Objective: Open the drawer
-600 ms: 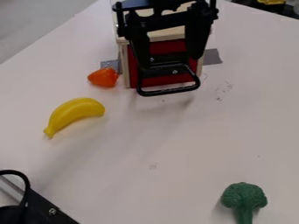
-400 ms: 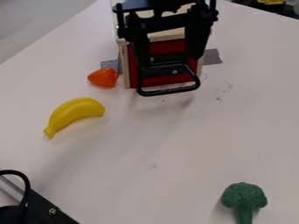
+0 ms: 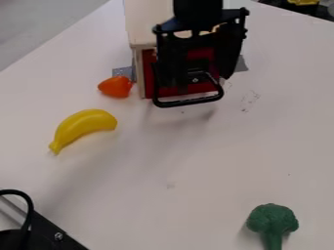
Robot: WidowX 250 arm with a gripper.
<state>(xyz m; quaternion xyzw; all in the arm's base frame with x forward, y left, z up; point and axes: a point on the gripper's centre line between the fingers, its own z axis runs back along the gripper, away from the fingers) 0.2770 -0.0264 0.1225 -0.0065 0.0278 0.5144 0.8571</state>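
Drawer (image 3: 149,80), red-fronted, sits low in a pale wooden cabinet (image 3: 145,27) toward the top of the camera view, its face apparently level with the frame around it. Much of that face is hidden behind the black gripper (image 3: 203,83), which hangs over it with its two fingers spread apart, one before the red front and the other by the cabinet's right edge as seen. A black looped handle (image 3: 189,103) juts out from the drawer; its lower bar shows plainly, but its upper part merges with the dark gripper, so whether a finger touches it cannot be told. The cabinet's top is cut off by the view's upper edge and partly covered by the arm. Grey tape (image 3: 122,72) shows at the cabinet's left side, and another piece (image 3: 242,64) peeks out at the right, partly covered. Just beside the left side lies an orange toy (image 3: 115,86), its exact kind hard to make out. A yellow toy banana (image 3: 83,128) lies nearer the camera on the white table (image 3: 196,161). At the lower right, the bottom edge cuts off the stem of a green toy broccoli (image 3: 273,219).
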